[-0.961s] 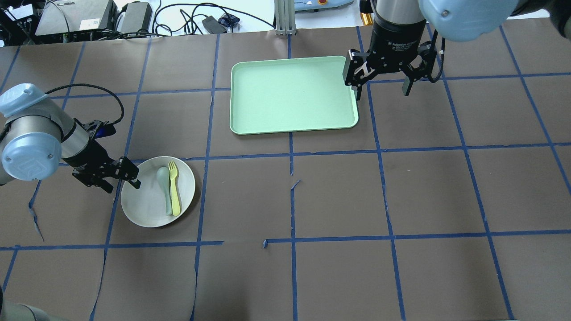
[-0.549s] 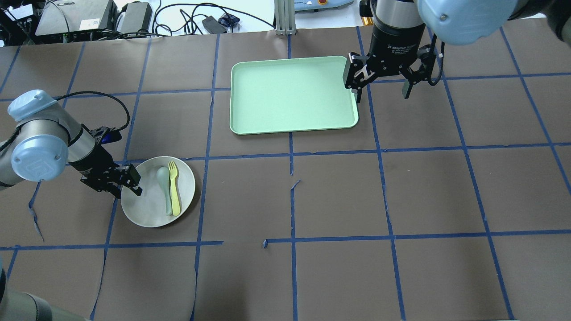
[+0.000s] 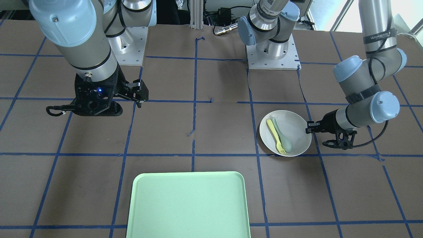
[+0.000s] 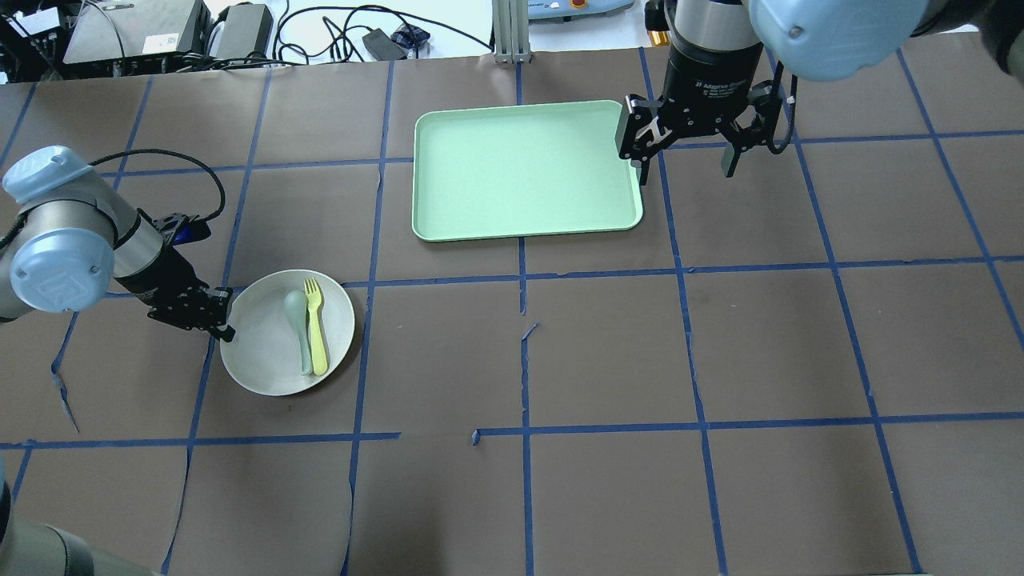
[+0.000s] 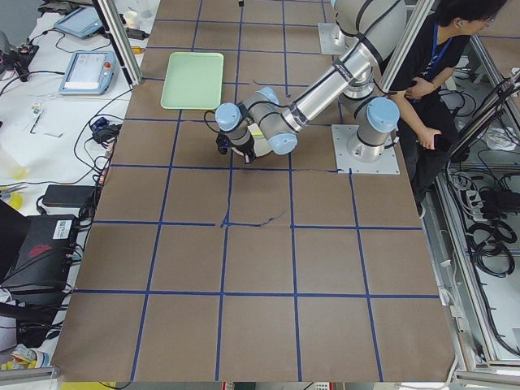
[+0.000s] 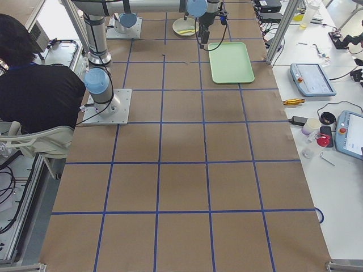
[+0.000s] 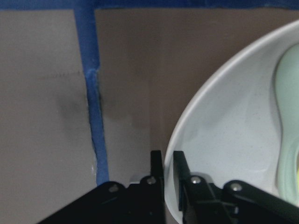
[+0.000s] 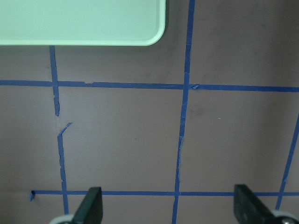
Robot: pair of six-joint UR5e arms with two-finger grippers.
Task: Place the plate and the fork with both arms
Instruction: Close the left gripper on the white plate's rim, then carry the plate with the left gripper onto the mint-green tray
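Observation:
The white plate is at the table's left, also seen in the front view. On it lie the pale-yellow fork and a grey-green spoon side by side. My left gripper is shut on the plate's near-left rim. The left wrist view shows its fingers pinching the rim of the plate. My right gripper is open and empty, hovering over bare table just nearer than the near-right corner of the mint-green tray. In the right wrist view the right gripper has its fingers far apart.
The tray lies at the far middle of the table, with nothing on it. Brown paper with blue tape lines covers the table. Cables and electronics sit beyond the far edge. An operator stands by the robot's base.
My left gripper has closed on the plate's rim. The plate, with fork and spoon, has shifted slightly away and to the right. The right arm has hardly moved.

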